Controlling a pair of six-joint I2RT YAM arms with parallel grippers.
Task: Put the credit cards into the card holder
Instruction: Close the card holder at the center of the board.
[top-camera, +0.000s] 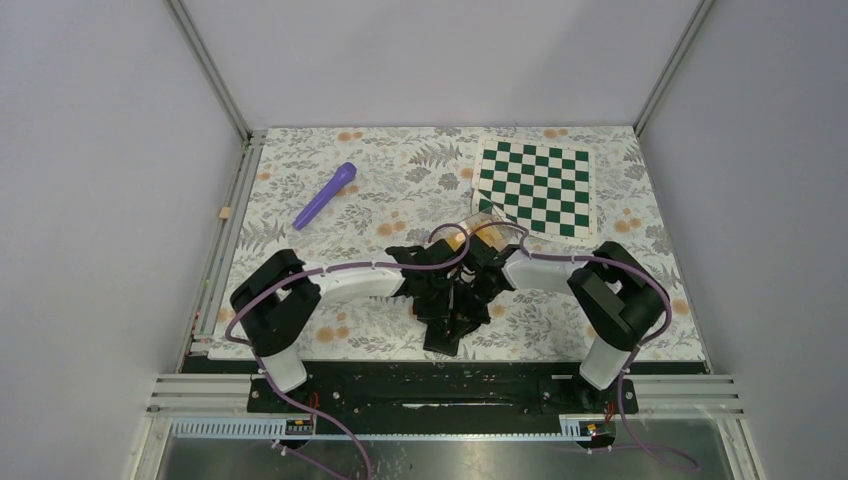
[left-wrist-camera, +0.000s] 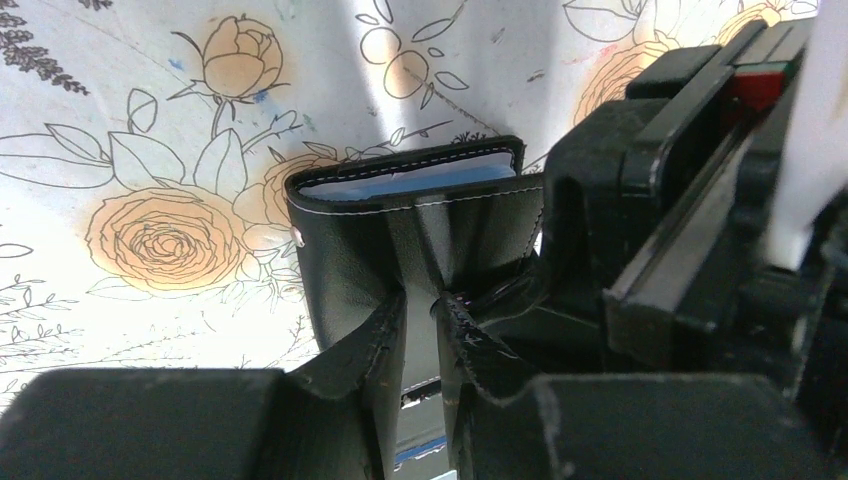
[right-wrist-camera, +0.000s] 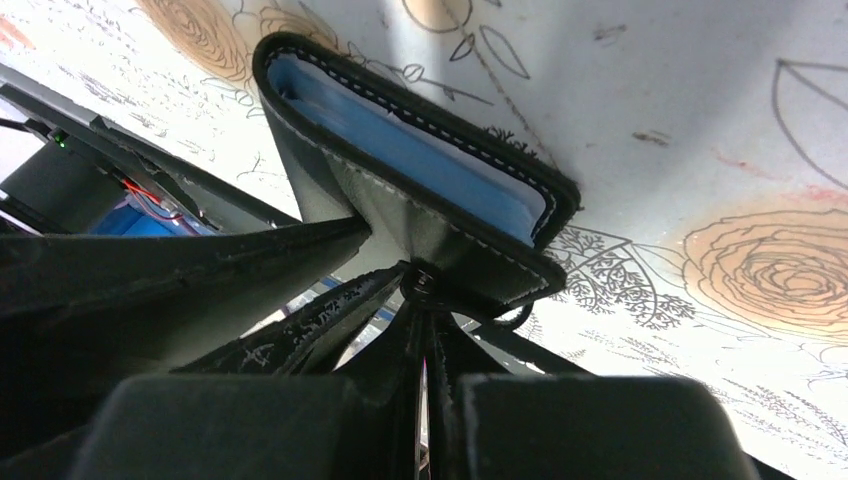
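Clamping the left pincer almost closed on a black leather flap of the card holder, leaving only a thin slit between the fingers; clenching the right pincer tight on another flap of that wallet, biting just beside a stitched corner; holding the wallet between both pincers, tips nearly meeting, over the near middle of the floral tabletop; seeing, from the left wrist, the folded body standing just beyond the fingertips, stitched edge uppermost, a strip of pale blue lining showing in the fold; seeing, from the right wrist, that body tilted, running up and left from the fingertips, blue lining bright along its open edge; crowding in close at the right of the left wrist view, the other arm's black housing; showing, in the top view, an orange-yellow patch of credit cards at a clear box just beyond the wrists, by the near left corner of the chequered mat; lying well apart at the far left, a purple pen-like stick.
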